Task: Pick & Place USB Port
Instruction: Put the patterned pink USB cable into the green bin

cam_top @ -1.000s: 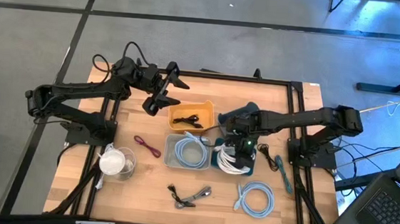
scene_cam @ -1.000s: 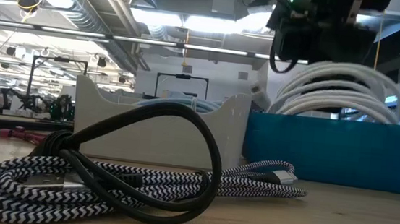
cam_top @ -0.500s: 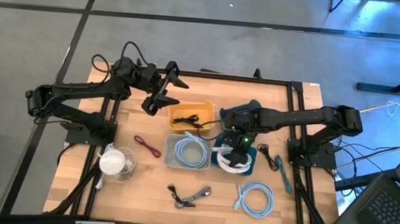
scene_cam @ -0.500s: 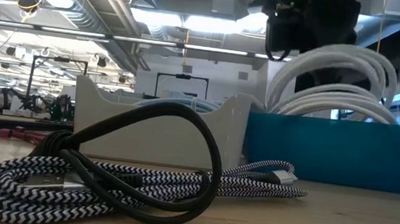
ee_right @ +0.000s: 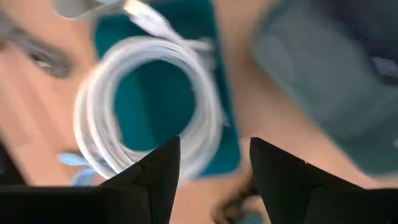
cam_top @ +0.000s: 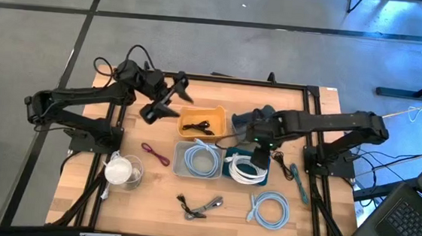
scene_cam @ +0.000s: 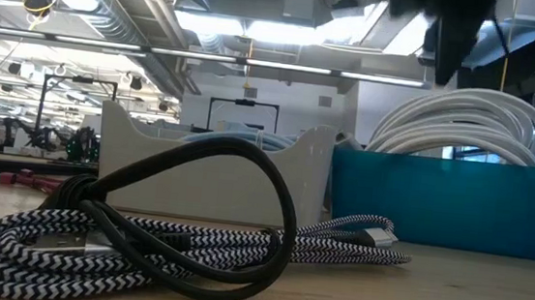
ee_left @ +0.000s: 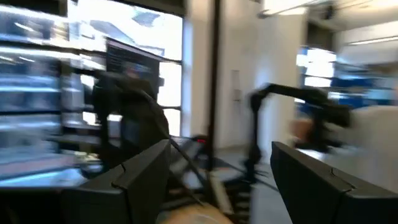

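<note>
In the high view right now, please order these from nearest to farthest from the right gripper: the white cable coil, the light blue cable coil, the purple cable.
From the right gripper:
1. White cable coil, in the teal bin just below the gripper in the picture.
2. Light blue cable coil, loose on the table near the front edge.
3. Purple cable, far across on the left arm's side.

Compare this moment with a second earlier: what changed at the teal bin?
The right gripper let go of the white cable coil, which now lies in the teal bin, and rose off toward the table's back. The left gripper swung slightly, open and empty. The other cables stayed put.
</note>
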You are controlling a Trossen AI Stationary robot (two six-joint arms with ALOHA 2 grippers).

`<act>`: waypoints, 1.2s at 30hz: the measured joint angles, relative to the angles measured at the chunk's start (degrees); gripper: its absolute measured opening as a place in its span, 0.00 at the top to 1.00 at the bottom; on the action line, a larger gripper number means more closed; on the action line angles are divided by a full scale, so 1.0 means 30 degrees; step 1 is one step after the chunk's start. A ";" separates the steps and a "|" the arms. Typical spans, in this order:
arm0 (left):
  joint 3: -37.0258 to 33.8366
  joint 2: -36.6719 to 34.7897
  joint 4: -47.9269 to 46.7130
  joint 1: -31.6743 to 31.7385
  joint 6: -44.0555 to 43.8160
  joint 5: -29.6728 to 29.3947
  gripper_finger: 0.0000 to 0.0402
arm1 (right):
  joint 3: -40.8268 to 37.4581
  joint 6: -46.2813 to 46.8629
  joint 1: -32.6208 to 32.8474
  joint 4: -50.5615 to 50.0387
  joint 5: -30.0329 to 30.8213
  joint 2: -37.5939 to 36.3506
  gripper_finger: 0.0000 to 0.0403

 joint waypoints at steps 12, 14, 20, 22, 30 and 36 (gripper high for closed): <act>-0.0007 -0.3635 -1.9234 -0.3019 0.6767 -0.5064 0.40 | 0.1775 0.3986 0.3501 -0.1915 0.6812 -0.3383 0.51; -0.0007 -0.3983 -2.2114 -0.3849 0.8371 -0.8111 0.41 | 0.1775 0.4106 0.3606 -0.1915 0.7446 -0.3853 0.51; -0.0009 -0.3842 -2.7080 -0.6274 1.2316 -1.5336 0.42 | 0.1775 0.3750 0.3436 -0.1844 0.8748 -0.4694 0.51; -0.0015 -0.3574 -2.8475 -0.7053 1.3526 -1.7209 0.42 | 0.1775 0.3708 0.3322 -0.1852 0.8750 -0.4790 0.51; -0.0015 -0.1194 -3.1219 -0.9797 1.4646 -1.9431 0.42 | 0.1775 0.3569 0.3222 -0.1848 0.9174 -0.4814 0.51; -0.0015 0.1181 -3.1527 -1.1078 1.4972 -2.0215 0.42 | 0.1775 0.3373 0.3215 -0.1844 0.9244 -0.4814 0.51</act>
